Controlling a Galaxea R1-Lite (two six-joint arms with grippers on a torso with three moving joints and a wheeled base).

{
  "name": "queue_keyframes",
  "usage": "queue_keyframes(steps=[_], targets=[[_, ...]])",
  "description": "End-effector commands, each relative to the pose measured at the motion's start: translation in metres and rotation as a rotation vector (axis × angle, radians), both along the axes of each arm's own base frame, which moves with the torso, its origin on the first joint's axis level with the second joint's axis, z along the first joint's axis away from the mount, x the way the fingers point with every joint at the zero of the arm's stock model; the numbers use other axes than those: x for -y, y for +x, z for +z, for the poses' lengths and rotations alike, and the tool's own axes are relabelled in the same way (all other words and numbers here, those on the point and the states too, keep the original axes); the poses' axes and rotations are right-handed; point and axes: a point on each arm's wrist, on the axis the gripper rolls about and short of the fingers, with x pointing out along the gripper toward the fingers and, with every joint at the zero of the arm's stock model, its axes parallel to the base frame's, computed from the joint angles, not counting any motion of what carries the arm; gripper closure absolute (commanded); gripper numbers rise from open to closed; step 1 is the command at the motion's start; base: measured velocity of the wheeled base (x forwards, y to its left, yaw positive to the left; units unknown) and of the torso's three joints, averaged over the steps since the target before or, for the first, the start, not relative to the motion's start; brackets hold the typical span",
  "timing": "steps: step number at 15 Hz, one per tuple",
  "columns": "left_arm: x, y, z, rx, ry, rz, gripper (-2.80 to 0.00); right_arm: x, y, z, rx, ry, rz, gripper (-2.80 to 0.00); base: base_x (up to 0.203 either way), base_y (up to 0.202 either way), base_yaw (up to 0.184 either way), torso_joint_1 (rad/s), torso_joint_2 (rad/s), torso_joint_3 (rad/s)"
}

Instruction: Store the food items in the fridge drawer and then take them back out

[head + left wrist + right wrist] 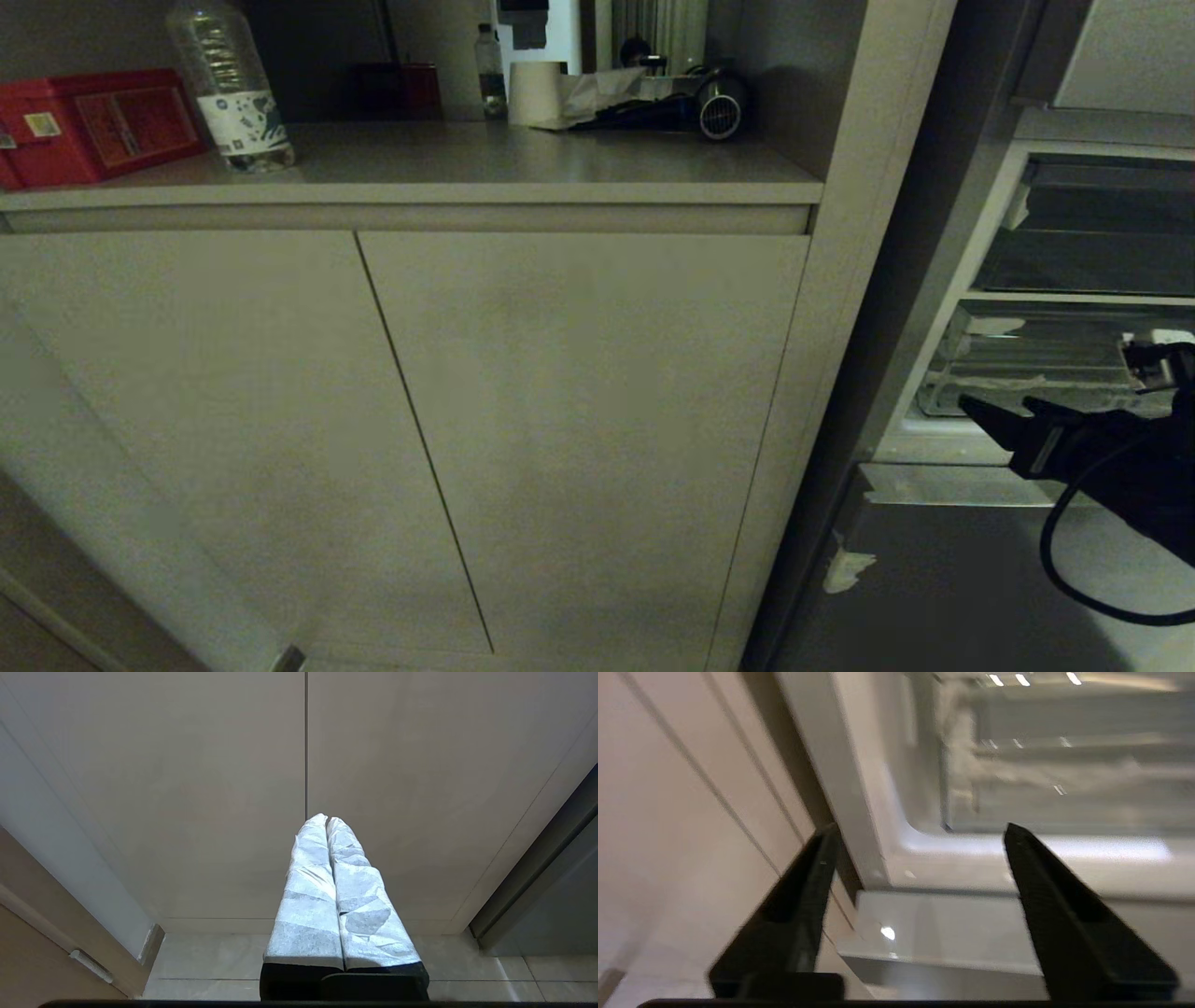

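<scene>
My right gripper hovers at the open fridge's lower left corner, its black fingers open with nothing between them. Just beyond the tips, the clear plastic fridge drawer sits pushed into the white-lined compartment. No food items show in any view. In the left wrist view, my left gripper is shut, its white-wrapped fingers pressed together, aimed at the beige cabinet doors low above the tiled floor.
A grey steel fridge panel lies under the right gripper, and its top edge is close below the fingers. Beige cabinet doors fill the left. The counter above holds a red box, a plastic bottle and a paper roll.
</scene>
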Motion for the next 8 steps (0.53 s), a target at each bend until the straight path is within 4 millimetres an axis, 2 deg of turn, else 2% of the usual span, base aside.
queue_keyframes(steps=[1, 5, 8], targets=[[0.000, 0.000, 0.000, -0.001, 0.000, 0.000, 0.00, 0.004, 0.009, -0.006, 0.019, -0.002, 0.002, -2.80, 0.000, 0.000, 0.000, 0.000, 0.00, 0.000], [0.000, 0.000, 0.000, -0.001, 0.000, 0.000, 0.00, 0.007, 0.028, -0.020, 0.081, -0.060, -0.001, -2.80, 0.000, 0.000, 0.000, 0.000, 0.00, 0.000], [0.000, 0.000, 0.000, -0.002, 0.000, 0.000, 0.00, 0.008, 0.032, -0.018, 0.108, -0.068, -0.009, -2.80, 0.000, 0.000, 0.000, 0.000, 0.00, 0.000]])
